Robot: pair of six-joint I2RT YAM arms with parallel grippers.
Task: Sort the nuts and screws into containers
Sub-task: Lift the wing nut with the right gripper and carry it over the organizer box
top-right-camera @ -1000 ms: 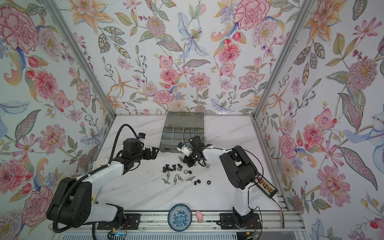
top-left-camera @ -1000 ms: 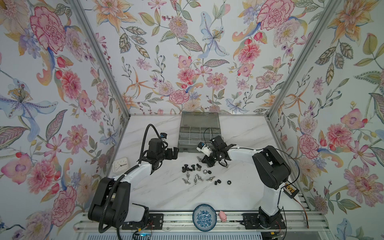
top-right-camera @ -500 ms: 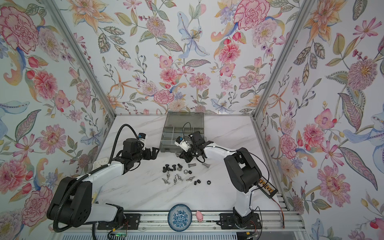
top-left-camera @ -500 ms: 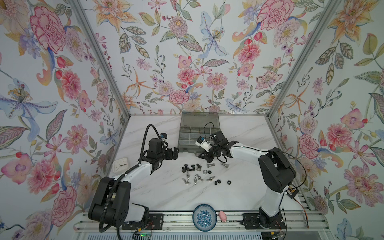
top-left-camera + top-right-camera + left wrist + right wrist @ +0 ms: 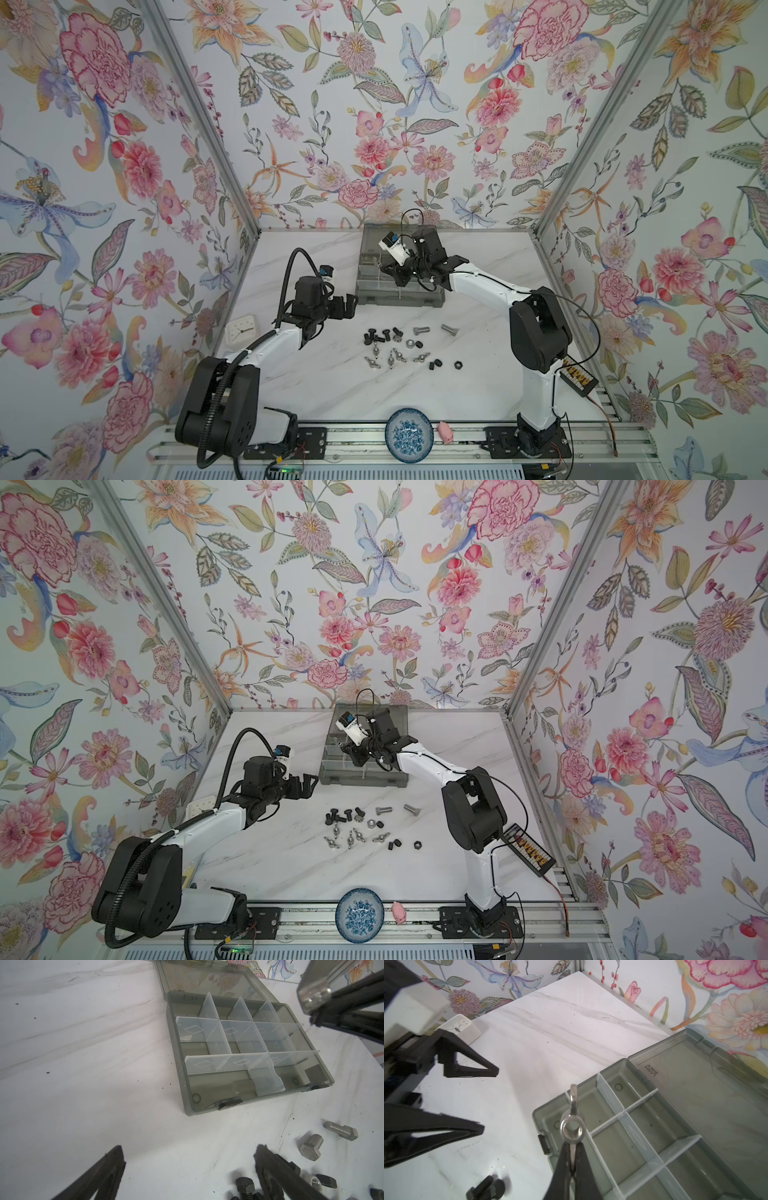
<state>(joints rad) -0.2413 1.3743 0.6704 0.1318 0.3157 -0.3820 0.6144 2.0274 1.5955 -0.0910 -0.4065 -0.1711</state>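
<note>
Right gripper [image 5: 572, 1148] pinches a wing nut [image 5: 572, 1126] by one ear above the containers [image 5: 538, 1114], 12 o'clock of the loose pile [image 5: 410, 343], likely for a clean drop; left gripper [image 5: 189, 1148] hovers spread.

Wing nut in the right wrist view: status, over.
Right gripper shut on wing nut, above organizer box. Left gripper open, empty. Other screws and nuts loose on table. Nothing blocking.
</note>
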